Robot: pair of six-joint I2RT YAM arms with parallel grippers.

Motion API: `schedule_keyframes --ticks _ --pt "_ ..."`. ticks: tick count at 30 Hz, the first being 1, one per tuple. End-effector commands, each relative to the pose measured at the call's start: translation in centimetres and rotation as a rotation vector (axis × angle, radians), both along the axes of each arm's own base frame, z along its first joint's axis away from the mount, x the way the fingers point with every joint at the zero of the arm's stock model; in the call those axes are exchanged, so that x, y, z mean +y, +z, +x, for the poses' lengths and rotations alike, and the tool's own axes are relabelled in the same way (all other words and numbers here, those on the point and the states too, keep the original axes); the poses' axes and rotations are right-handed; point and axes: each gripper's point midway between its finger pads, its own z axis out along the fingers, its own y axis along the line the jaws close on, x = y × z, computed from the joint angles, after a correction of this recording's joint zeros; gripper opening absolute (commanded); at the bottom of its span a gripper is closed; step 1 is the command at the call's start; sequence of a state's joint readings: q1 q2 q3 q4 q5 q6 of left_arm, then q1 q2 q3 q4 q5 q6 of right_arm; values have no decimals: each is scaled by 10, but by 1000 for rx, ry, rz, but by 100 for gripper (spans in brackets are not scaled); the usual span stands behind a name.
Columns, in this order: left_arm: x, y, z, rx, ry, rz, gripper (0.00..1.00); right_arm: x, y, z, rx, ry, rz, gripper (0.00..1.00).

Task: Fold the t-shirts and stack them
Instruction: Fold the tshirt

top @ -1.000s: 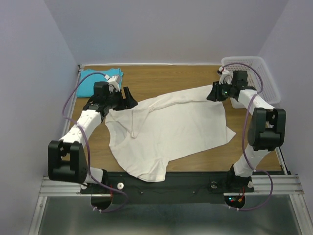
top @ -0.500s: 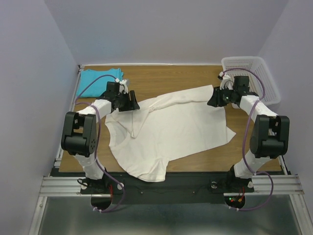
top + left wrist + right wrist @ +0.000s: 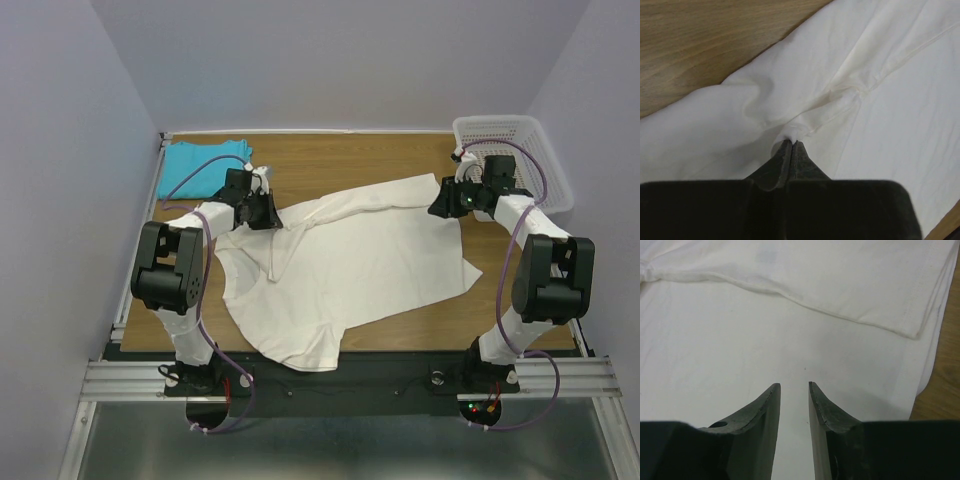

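Broadly, the table (image 3: 350,160) carries the cream shirt (image 3: 350,270), spread rumpled across its middle with a flap doubled over along the far side. The basket (image 3: 545,150) sits at the far right corner. The blue shirt (image 3: 195,158) lies at the far left corner, apart from the cream one.

The step in hand looks like the left gripper alone pulling the cream shirt's far left part straight, while the right waits. The left gripper (image 3: 791,145) has its jaws pressed together on a small pinch of cream cloth at the shirt's far left. The right gripper (image 3: 794,387) stands over the far right corner, jaws a little apart and nothing between them.

To do this well, the right one should keep clear of the cloth until the left lets go. The left arm should pull gently, because its thin pinch could slip.
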State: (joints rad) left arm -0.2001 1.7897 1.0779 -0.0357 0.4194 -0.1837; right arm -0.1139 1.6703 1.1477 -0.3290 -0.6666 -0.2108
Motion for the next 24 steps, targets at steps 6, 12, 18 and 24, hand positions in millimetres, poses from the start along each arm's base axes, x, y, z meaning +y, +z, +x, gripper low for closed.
schedule_keyframes --ticks 6,12,18,24 --pt "-36 59 -34 -100 -170 -138 0 -4 15 2 -66 8 3 35" --pt "-50 48 -73 -28 -261 -168 0 -5 16 2 -69 5 3 35" --pt "-61 34 -93 21 -315 -156 0 -7 16 3 -70 -1 0 35" --pt "-69 31 -92 27 -310 -153 7 -9 14 3 -65 -5 -1 35"
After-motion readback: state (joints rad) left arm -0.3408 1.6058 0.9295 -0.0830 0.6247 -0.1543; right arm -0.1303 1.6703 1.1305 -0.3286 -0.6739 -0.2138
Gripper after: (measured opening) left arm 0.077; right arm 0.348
